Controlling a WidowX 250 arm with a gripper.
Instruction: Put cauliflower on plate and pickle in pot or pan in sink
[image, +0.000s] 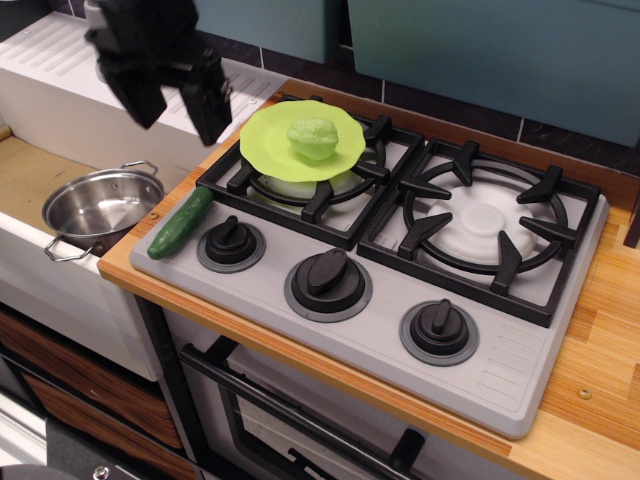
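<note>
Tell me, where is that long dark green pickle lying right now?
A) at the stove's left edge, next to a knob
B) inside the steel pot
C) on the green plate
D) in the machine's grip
A: the pickle lies on the stove's grey panel beside the leftmost knob, outside the pot.
</note>
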